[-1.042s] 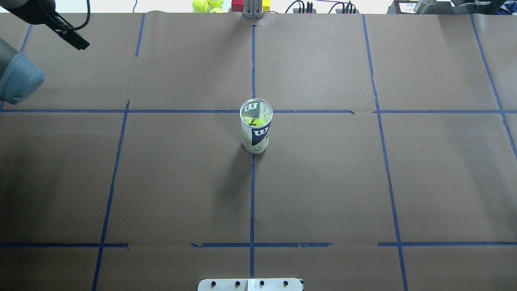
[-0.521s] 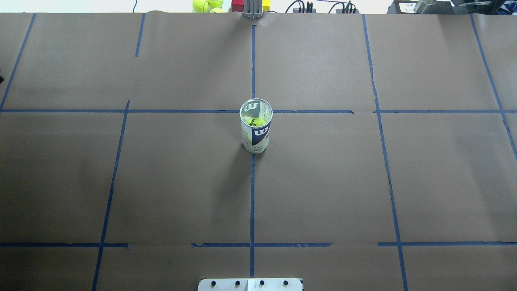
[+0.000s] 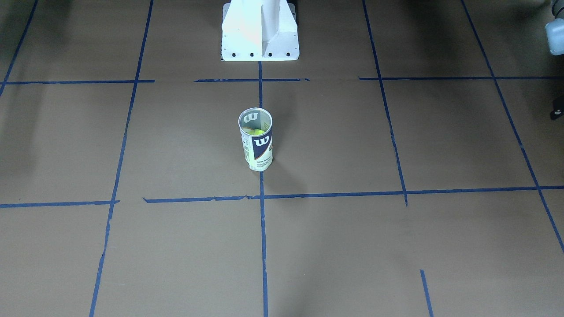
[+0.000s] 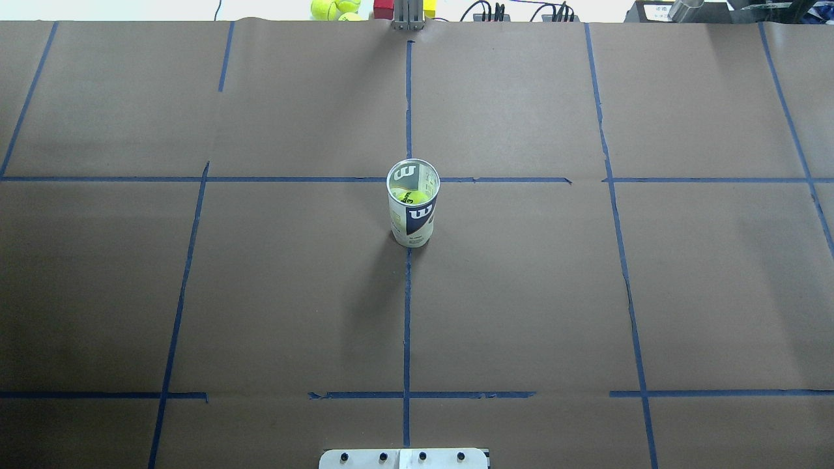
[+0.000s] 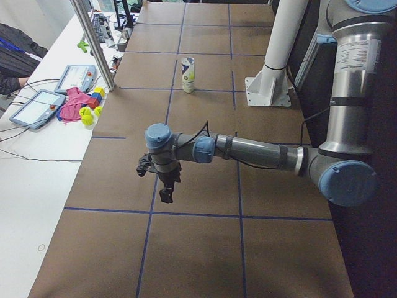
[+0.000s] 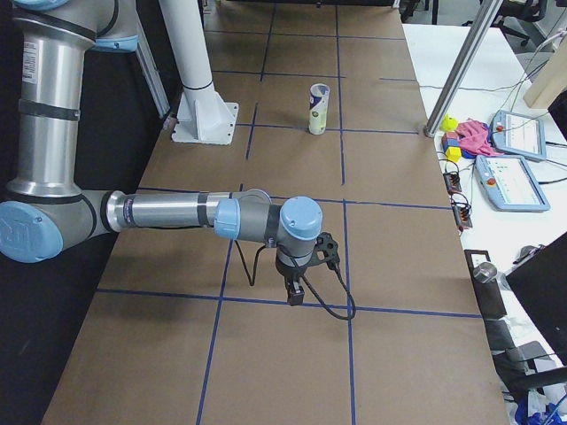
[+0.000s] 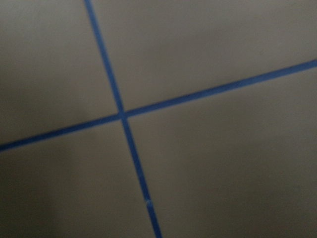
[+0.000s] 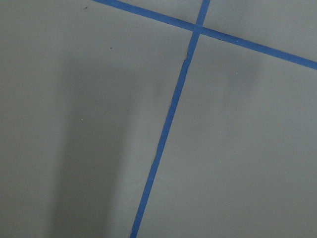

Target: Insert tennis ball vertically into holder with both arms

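Left arm (image 5: 248, 151) has withdrawn from the overhead view. The left gripper (image 5: 166, 194) hangs over brown paper (image 4: 260, 293), fingers fully open. Centre: the Wilson tennis-ball can (image 4: 413, 203) stands upright on a blue tape line (image 4: 406, 312), unmoved, with a tennis ball (image 4: 409, 195) inside. The right gripper (image 6: 294, 292) hangs well apart from it, likewise fully open.

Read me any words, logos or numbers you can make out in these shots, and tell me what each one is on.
"W": white logo on the navy label of the tennis-ball can.
"W": a second logo on the can's far wall, seen through its open top.
Small print low on the label: too small to read.
Dark marking on the tennis ball inside the can: too small to read.
Screen of the nearer teach pendant: too small to read.
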`<state>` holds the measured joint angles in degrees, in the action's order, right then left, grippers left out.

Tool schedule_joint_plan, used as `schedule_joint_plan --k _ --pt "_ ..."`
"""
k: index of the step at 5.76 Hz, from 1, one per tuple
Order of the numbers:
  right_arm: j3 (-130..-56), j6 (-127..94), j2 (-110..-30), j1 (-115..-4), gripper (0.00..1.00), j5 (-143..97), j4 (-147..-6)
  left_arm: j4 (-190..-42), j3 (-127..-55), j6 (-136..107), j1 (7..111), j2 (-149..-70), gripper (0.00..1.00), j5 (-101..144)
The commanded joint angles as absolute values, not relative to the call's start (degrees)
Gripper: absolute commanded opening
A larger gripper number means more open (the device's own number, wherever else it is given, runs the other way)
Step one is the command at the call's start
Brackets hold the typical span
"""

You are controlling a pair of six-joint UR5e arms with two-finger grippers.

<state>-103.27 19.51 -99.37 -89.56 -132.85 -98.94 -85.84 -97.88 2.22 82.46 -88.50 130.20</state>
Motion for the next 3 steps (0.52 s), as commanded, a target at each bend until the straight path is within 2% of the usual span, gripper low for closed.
schedule_joint_plan --k 1,3 --pt "-103.4 19.2 -99.1 -89.6 1.00 -132.8 -98.8 -85.9 -100.6 2.1 86.9 -83.3 1.00 132.8" --pt "-103.5 19.0 -99.1 -89.6 1.00 -132.8 -98.8 -87.0 -100.8 2.0 87.0 -83.1 1.00 133.0"
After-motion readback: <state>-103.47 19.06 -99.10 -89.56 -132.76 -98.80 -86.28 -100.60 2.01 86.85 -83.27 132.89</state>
